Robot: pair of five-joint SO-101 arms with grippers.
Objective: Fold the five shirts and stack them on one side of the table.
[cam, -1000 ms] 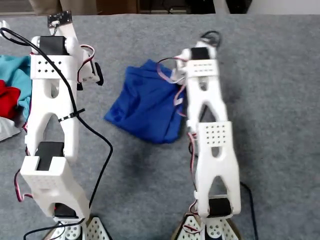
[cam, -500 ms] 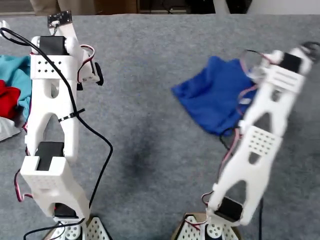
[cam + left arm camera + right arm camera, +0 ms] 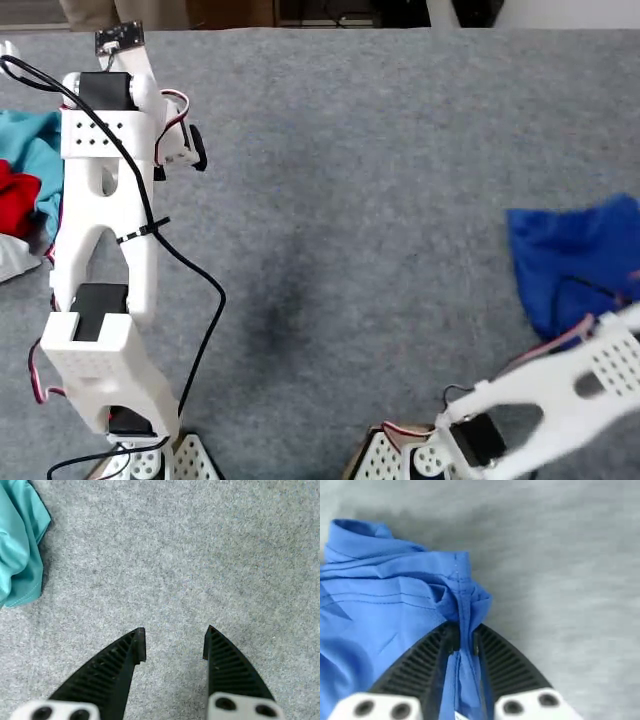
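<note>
A folded blue shirt (image 3: 575,262) lies at the table's right edge, and my right gripper (image 3: 462,640) is shut on a bunched fold of the blue shirt (image 3: 385,595). The right arm (image 3: 560,385) slants low across the front right corner. My left gripper (image 3: 174,642) is open over bare grey carpet, with nothing between its fingers. A teal shirt (image 3: 20,540) lies beside it. The left arm (image 3: 105,200) stands along the left side, next to a pile with a teal shirt (image 3: 30,150), a red shirt (image 3: 15,200) and a pale garment (image 3: 12,258).
The grey carpeted table (image 3: 340,200) stretches wide between the two arms. A black cable (image 3: 195,290) runs down beside the left arm.
The right arm has swung from the table's middle to the right edge, dragging the blue shirt with it. The left arm has not moved.
</note>
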